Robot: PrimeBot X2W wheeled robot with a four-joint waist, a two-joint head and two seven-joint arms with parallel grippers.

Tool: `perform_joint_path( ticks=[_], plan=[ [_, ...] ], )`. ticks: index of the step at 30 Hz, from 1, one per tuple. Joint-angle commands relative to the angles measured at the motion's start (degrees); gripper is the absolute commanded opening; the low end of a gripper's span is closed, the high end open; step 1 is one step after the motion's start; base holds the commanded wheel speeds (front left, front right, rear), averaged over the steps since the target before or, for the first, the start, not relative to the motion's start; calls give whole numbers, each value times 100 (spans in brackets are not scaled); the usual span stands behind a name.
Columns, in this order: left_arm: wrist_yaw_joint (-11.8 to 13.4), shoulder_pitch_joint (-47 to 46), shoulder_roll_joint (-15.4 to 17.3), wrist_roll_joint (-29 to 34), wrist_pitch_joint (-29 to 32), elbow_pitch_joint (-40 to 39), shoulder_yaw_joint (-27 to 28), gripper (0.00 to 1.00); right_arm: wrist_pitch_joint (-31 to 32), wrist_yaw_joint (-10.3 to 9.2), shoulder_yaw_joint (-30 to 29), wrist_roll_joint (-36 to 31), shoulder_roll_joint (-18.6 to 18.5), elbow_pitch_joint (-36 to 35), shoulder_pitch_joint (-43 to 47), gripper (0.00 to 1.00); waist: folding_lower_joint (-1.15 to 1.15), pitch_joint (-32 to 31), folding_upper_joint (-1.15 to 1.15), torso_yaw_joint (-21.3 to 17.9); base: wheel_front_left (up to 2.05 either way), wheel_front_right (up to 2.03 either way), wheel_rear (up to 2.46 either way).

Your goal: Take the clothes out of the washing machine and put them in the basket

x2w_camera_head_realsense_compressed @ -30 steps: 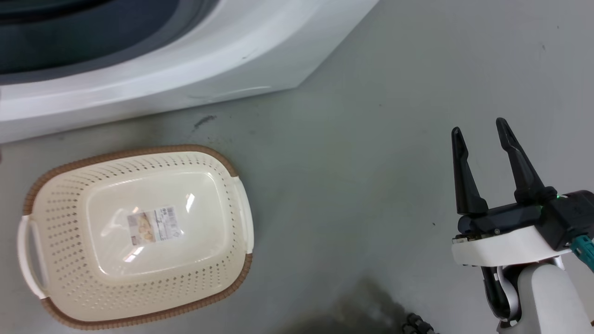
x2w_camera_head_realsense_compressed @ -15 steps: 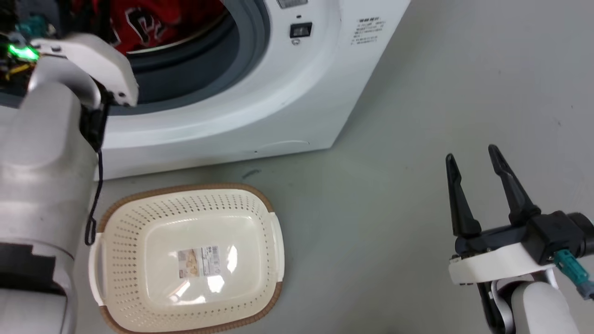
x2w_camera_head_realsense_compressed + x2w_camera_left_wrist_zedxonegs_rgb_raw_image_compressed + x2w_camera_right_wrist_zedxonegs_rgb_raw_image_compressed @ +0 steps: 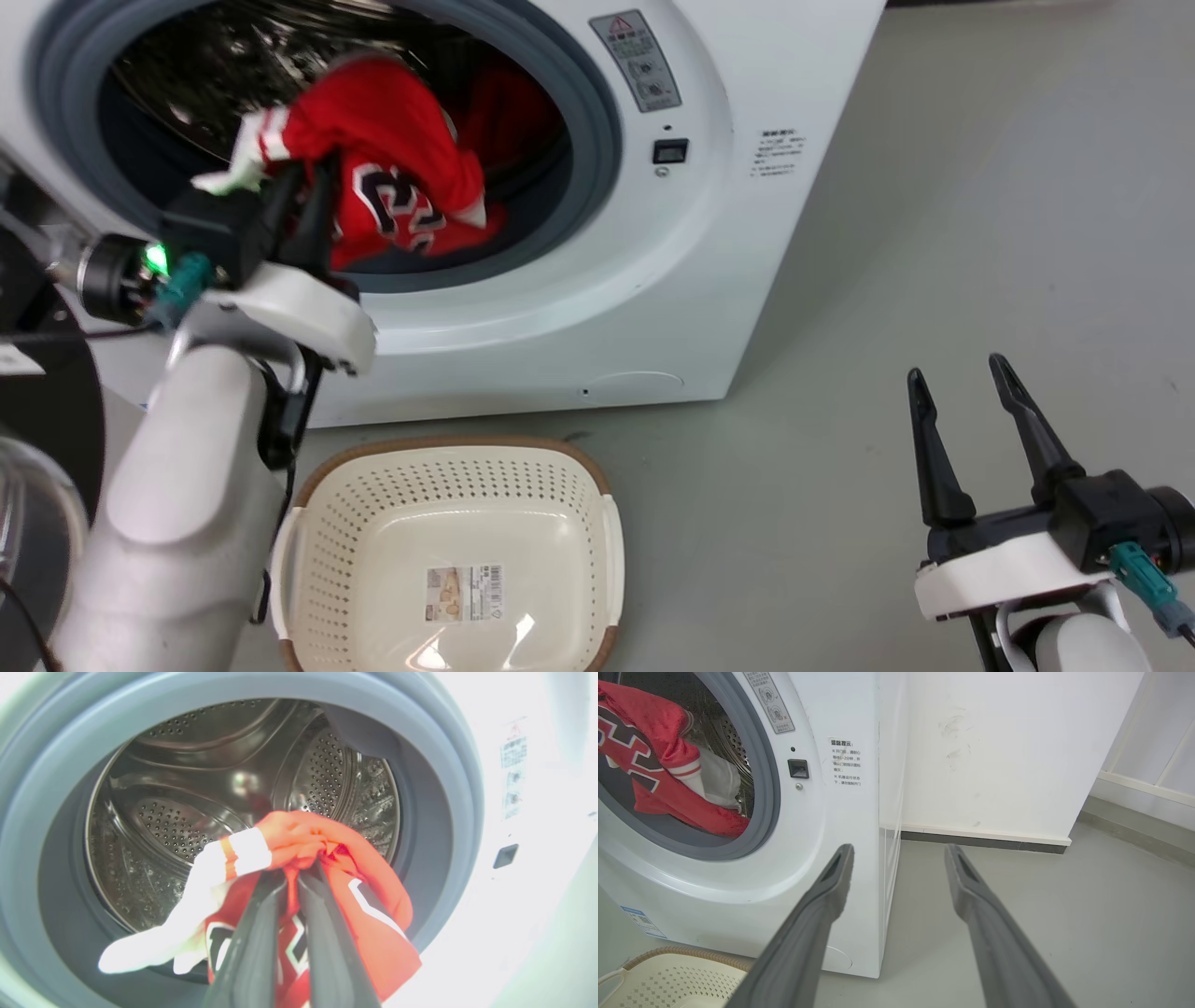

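The head camera looks down on the washing machine [image 3: 747, 233], which both wrist cameras face, the left closest.

Jersey number: black numerals edged in white, reading 23, on the red jersey [image 3: 392, 187] in the door opening.
Warning sticker: grey label [image 3: 638, 61] on the washing machine [image 3: 709, 280] front, upper right of the door ring. It has a red triangle sign on top and two round pictograms below; the wording is too small to read.
Printed notice: block of Chinese characters [image 3: 846, 763] on the front panel, headed 温馨提示; the lines beneath are too fine to read.
Basket label: sticker [image 3: 464, 593] on the basket [image 3: 611, 551] floor, with barcode and product picture; the print is illegible.
Corner sticker: blue-edged label [image 3: 640, 919] low on the machine's front, illegible.
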Motion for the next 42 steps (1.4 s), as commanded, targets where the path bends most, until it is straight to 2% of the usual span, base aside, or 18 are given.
perform_joint_path(
  ticks=[1,8,14,20,24,29,42],
  plan=[
    [-30,198,-22,76,-15,-183,-51,0,-12,-6,-37,-46,2,23,113,100,1,-203,0,190,0,0,0],
    [-22,1076,-47,30,-8,-1168,-164,0,-12,-5,-105,-86,1,104,327,100,1,-486,0,468,0,0,0],
    [11,1990,80,-182,564,-1988,-304,0,-12,-6,-123,-95,1,102,398,100,1,-554,0,597,0,0,0],
    [-15,2554,100,-393,1141,-1960,-483,0,-12,-6,-122,-141,1,20,263,100,1,-263,0,589,0,0,0],
    [-52,2507,57,-427,1207,-1509,-590,0,-12,-6,-163,-234,1,-36,178,100,1,103,0,541,0,0,0],
    [-130,2170,-30,-294,1140,-541,-780,0,-12,-6,-287,-340,0,-200,94,100,1,640,0,416,0,0,0],
    [-288,608,-466,-24,617,2206,-1219,0,-12,-6,-417,-357,4,-829,-238,100,1,2133,0,30,0,0,0]
  ],
)
